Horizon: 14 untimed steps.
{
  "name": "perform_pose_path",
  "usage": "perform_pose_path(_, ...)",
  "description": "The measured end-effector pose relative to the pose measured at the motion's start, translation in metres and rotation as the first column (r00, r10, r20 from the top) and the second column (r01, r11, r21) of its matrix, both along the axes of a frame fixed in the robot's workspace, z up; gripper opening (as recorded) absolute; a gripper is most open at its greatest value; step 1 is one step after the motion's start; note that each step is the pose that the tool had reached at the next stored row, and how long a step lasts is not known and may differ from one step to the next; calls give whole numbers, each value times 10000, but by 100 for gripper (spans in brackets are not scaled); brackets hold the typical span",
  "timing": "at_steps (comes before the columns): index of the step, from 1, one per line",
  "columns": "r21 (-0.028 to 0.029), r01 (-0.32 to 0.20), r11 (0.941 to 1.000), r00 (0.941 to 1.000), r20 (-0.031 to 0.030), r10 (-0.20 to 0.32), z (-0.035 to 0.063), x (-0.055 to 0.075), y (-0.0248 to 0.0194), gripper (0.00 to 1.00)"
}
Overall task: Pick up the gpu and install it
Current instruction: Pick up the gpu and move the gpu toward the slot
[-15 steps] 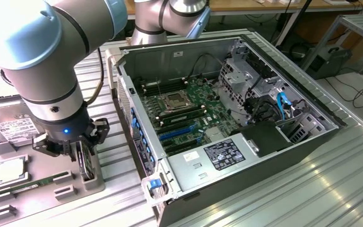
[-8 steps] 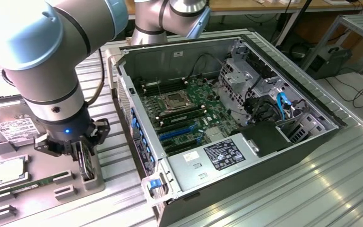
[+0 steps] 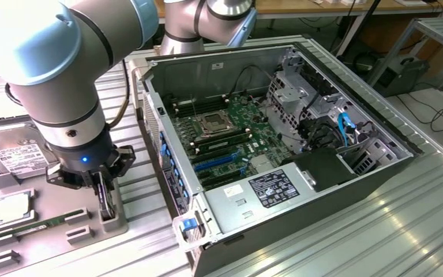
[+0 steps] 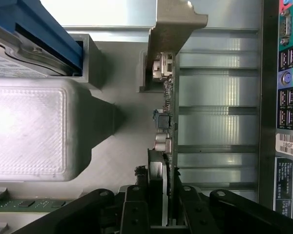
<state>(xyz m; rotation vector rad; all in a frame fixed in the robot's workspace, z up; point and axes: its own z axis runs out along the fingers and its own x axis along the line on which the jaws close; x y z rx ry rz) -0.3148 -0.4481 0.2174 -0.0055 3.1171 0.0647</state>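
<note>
The gpu (image 3: 108, 206) stands on edge in a slot of the grey parts tray (image 3: 52, 242), at the exterior view's left of the open computer case (image 3: 391, 167). My gripper (image 3: 104, 193) points straight down onto it. In the wrist view the gpu (image 4: 167, 122) runs edge-on away from the camera, and its pale metal bracket (image 4: 178, 24) is at the far end. My gripper (image 4: 163, 209) straddles the near end of the card. One black finger (image 4: 136, 207) sits against each face, so the jaws are shut on the card.
The tray also carries a silver hard drive (image 3: 21, 153), a processor (image 3: 14, 208) and a green memory stick (image 3: 37, 226). Inside the case, the motherboard (image 3: 229, 135) lies flat with blue slots (image 3: 214, 163). The case's rear port panel (image 4: 288, 97) runs close alongside the card.
</note>
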Motion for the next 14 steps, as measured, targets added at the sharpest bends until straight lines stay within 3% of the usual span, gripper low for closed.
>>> perform_pose_path(9,2,0,10000,10000,2,0,2,1,1,28)
perform_pose_path(14,5,0,10000,10000,1,0,72,0,0,28)
